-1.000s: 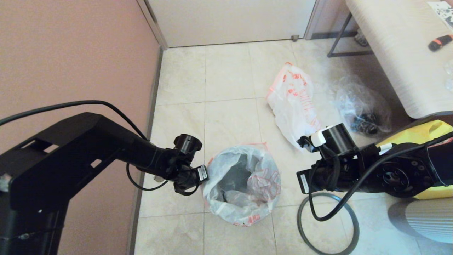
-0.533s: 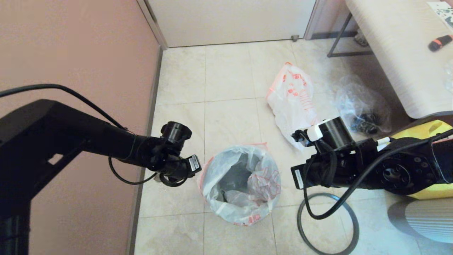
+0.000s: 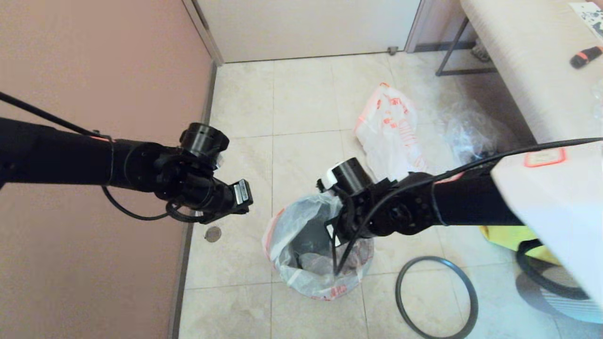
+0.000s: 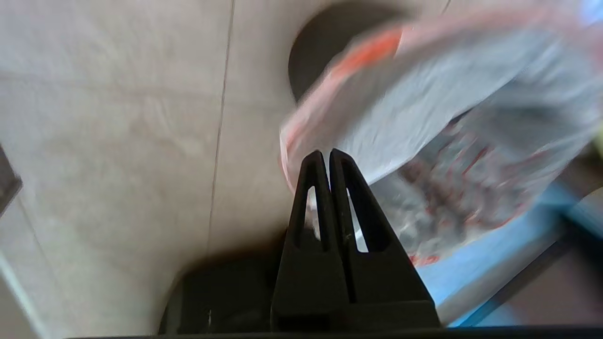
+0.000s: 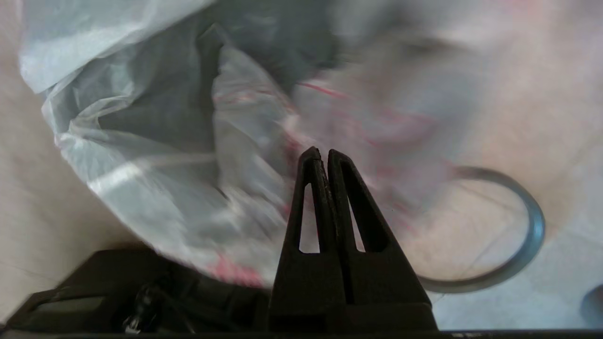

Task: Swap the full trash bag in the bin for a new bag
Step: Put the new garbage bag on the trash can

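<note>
Item: full trash bag [image 3: 320, 245], seated in the bin on the floor, its hoop [image 3: 437, 296] lying beside it; I have the right gripper [image 5: 320, 153] over its mouth, left gripper [image 4: 325, 153] just beside its rim, both fingers pressed together, empty. Risk: closed fingers could snag or tear the thin film. Since a second ago, the left arm has risen and the right has swung inward.
</note>
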Available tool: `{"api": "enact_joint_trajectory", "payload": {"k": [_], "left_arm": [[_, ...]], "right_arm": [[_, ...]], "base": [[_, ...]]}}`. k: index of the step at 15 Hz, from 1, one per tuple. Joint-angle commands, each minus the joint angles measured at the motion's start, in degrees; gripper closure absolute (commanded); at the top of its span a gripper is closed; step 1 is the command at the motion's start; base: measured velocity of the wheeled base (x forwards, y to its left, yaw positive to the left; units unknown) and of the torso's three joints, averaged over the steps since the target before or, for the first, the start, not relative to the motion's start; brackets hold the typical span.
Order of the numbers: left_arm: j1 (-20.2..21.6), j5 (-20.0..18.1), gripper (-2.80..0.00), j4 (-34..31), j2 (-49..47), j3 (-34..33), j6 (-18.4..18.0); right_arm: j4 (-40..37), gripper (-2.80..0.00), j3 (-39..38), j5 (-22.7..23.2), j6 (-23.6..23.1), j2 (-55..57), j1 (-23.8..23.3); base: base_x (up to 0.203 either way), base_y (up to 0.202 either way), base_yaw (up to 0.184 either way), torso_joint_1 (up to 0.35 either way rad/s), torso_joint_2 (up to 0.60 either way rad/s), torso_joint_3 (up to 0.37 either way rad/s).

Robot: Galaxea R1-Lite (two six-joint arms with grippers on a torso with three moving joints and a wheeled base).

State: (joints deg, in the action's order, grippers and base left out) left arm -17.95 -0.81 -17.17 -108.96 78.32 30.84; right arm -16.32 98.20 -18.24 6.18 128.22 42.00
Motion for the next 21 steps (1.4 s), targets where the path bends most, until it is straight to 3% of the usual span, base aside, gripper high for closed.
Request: {"api": "enact_joint_trajectory", "payload": {"k": [1, 3, 7, 13, 17, 21], "left_arm": [[1.73, -1.23, 0.00, -0.88, 3.43, 1.59, -0.05], [2.48, -3.75, 0.00, -4.53, 7.06, 2.75, -2.69], [2.50, -4.70, 0.00, -6.01, 10.98, 3.24, -3.45], [1.87, -5.34, 0.00, -5.94, 16.92, 2.37, -3.16], [1.60, -5.34, 0.00, -5.94, 17.20, 2.37, -3.16], [1.51, -5.36, 0.00, -5.77, 17.17, 2.46, -3.24]], "right_arm": [[-1.25, 0.00, 6.96, -0.88, -0.61, 10.31, 1.33], [-1.95, 0.00, 13.28, -1.58, -2.35, 16.82, 1.90], [4.50, 0.00, 15.15, -4.12, -9.74, 24.33, 2.52], [30.61, 0.00, 15.59, -4.24, -35.07, 34.91, -1.18], [27.93, 0.00, 15.71, -4.43, -39.04, 34.81, -3.33], [26.54, 0.00, 15.71, -4.43, -39.59, 34.71, -4.08]], "base": [[0.000, 0.000, 0.000, 0.000, 0.00, 0.000], [0.000, 0.000, 0.000, 0.000, 0.00, 0.000], [0.000, 0.000, 0.000, 0.000, 0.00, 0.000], [0.000, 0.000, 0.000, 0.000, 0.00, 0.000], [0.000, 0.000, 0.000, 0.000, 0.00, 0.000], [0.000, 0.000, 0.000, 0.000, 0.00, 0.000]]}}
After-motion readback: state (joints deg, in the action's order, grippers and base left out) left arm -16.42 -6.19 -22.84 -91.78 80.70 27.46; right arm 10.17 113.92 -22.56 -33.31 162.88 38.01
